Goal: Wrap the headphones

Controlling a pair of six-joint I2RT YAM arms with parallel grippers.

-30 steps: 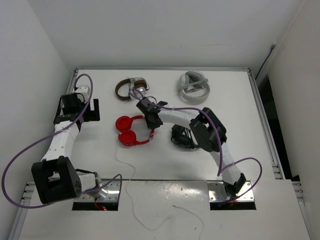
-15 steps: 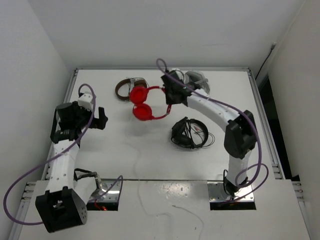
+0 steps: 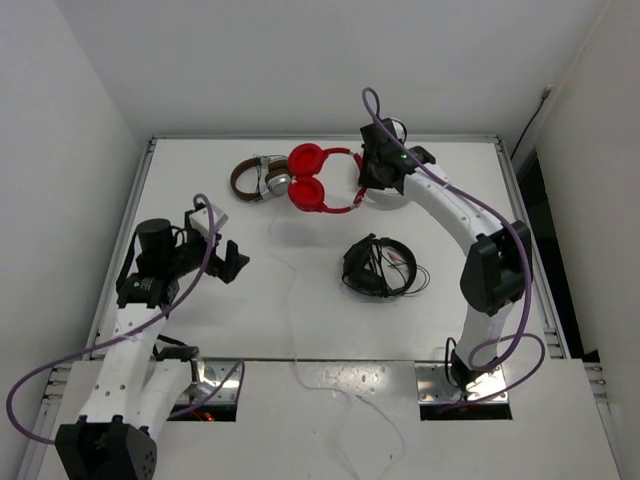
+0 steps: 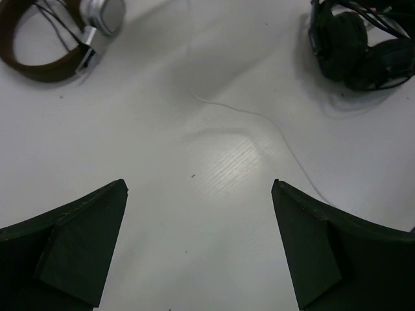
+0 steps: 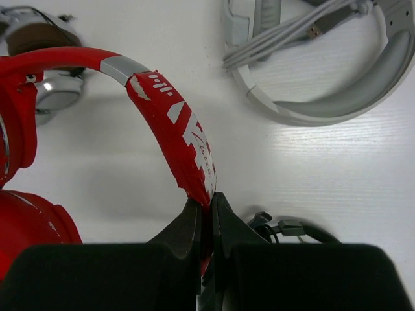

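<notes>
Red headphones (image 5: 175, 129) partly off-frame left.

Plain white walls (image 3: 300, 60), white table (image 3: 200, 180), perhaps a dark gap (image 3: 535, 200) at right

The bright red headphones (image 3: 320, 182) were up at the far middle of the table (image 3: 470, 190), their two round ear cups (image 3: 306, 159) close together on the left. The red headband (image 5: 175, 129), scuffed and printed with white markings, arched right to where the right gripper (image 5: 209, 208) pinched it tight. Their long thin white cable (image 4: 259, 115) trailed loose across the tabletop toward the near edge, unwrapped.
</notes>
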